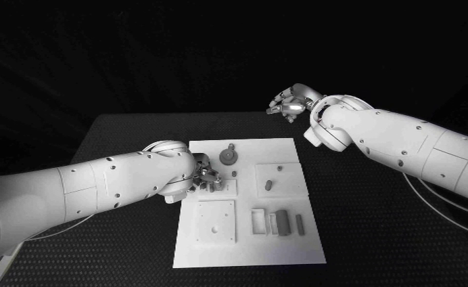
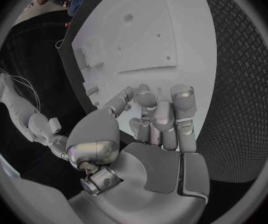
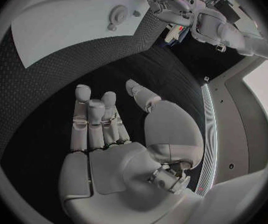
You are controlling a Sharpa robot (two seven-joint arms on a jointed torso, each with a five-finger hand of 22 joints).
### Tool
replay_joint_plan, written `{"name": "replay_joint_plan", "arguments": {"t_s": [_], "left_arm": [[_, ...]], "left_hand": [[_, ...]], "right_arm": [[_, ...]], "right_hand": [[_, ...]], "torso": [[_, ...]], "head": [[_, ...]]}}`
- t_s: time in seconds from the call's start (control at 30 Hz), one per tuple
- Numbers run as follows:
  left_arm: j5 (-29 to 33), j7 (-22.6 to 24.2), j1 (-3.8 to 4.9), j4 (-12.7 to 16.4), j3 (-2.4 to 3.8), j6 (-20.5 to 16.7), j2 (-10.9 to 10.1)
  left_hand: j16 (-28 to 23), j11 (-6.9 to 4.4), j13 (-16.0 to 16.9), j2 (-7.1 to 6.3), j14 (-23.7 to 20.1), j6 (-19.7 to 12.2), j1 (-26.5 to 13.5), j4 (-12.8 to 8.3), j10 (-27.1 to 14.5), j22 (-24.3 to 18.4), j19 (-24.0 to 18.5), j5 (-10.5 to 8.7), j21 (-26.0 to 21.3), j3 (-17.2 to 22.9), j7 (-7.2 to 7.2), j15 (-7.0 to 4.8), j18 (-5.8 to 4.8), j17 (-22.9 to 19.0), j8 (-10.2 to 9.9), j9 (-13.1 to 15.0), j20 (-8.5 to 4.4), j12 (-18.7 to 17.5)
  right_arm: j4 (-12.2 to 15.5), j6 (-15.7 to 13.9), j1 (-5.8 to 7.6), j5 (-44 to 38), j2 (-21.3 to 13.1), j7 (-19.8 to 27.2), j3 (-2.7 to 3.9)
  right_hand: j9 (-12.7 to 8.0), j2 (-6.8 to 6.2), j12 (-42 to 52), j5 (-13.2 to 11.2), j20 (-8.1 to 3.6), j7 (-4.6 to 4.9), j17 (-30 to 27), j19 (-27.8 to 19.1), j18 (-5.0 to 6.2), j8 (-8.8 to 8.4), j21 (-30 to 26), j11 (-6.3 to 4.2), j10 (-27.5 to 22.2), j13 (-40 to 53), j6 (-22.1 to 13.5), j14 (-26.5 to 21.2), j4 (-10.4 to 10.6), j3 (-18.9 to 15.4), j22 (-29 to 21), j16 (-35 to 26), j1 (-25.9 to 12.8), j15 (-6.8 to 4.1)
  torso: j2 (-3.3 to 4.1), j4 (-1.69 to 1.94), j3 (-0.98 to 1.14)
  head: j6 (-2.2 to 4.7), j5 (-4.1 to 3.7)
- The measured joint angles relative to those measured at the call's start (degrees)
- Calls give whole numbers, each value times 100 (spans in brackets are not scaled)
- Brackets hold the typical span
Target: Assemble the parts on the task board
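Nearest item in the head view: task board, a white plate lying flat on the black table, its near edge toward the camera.

Parts on the board, grey in these frames:
- square plate, near-left area, with small holes.
- open rectangular frame, just beside the square plate.
- dark bar and thin pin, side by side next to the frame.
- short peg, on a raised square pad in mid-board.
- round disc with stem, toward the far edge.
- small upright peg, just beside the left hand's fingers.

Left hand: over the board's left edge, largely hidden behind its own forearm in the head view. In the left wrist view the left hand has fingers extended close together above the white board, nothing seen between them; whether the fingertips touch the board cannot be told.

Right hand: raised beyond the board's far right corner, well apart from all parts. Right wrist view shows the right hand with fingers straight and side by side, thumb set apart, holding nothing, over bare table.

Markings: no legible writing or labels on board, parts or arms. Small features on the board are too fine to identify.
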Motion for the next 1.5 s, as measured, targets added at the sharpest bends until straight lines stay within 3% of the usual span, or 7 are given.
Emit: {"name": "replay_joint_plan", "arguments": {"t_s": [0.57,0.63,0.73,0.83,1.07,1.5], "left_arm": [[-11,10,-3,5,-2,-24,0],[-12,10,-4,7,-3,-27,0],[-37,10,-5,15,-3,-34,2],[-82,10,-6,22,-4,-36,5],[-133,10,-7,19,-3,-35,12],[-164,6,-9,1,-6,-36,12]], "left_hand": [[0,0,-6,0,9,14,0,3,1,4,-9,-43,0,3,14,9,1,-1,-2,4,9,0],[0,0,-6,0,9,14,0,17,1,4,-6,-159,0,17,14,9,2,-1,-2,5,7,0],[0,0,-13,-71,9,34,82,4,1,4,14,-571,0,62,-7,9,1,-2,-1,2,-13,0],[0,1,-14,-104,9,33,128,31,1,3,14,-683,0,35,-7,9,1,-2,27,-2,-13,0],[0,3,-13,-201,20,33,100,72,17,3,15,-681,0,-307,-8,17,3,6,74,32,-12,0],[0,-4,-13,-374,11,33,-26,164,24,2,34,-663,0,-399,-11,-16,20,5,75,29,-30,0]], "right_arm": [[1,2,-1,0,-3,0,-1],[1,2,-1,0,-3,0,-1],[1,1,-1,0,-3,0,-1],[1,1,-1,0,-3,0,-1],[1,0,-1,0,-8,0,-1],[2,0,-1,1,-13,0,-1]], "right_hand": [[1,0,0,0,0,-3,-5,0,52,0,0,21,-21,-5,-18,0,0,0,0,0,0,0],[-1,0,0,0,0,-1,-5,0,52,0,0,21,-21,-6,-17,0,0,0,0,0,0,0],[-5,0,0,0,0,12,-5,0,51,0,0,21,-21,-5,-5,0,0,0,0,0,0,0],[-5,0,0,0,0,13,-5,0,51,0,0,21,-21,-10,-3,0,0,0,0,0,0,0],[-5,0,0,0,0,12,-4,0,48,0,-22,21,-21,-10,-2,0,0,0,0,-1,0,0],[-10,0,0,0,0,6,-10,0,22,0,-22,20,-21,-15,2,0,0,0,0,-1,0,0]], "torso": [[1,2,-1],[1,0,-1],[1,-1,-1],[1,-3,0],[1,-2,3],[1,-1,3]], "head": [[9,7],[9,7],[9,11],[9,13],[1,13],[-4,9]]}}
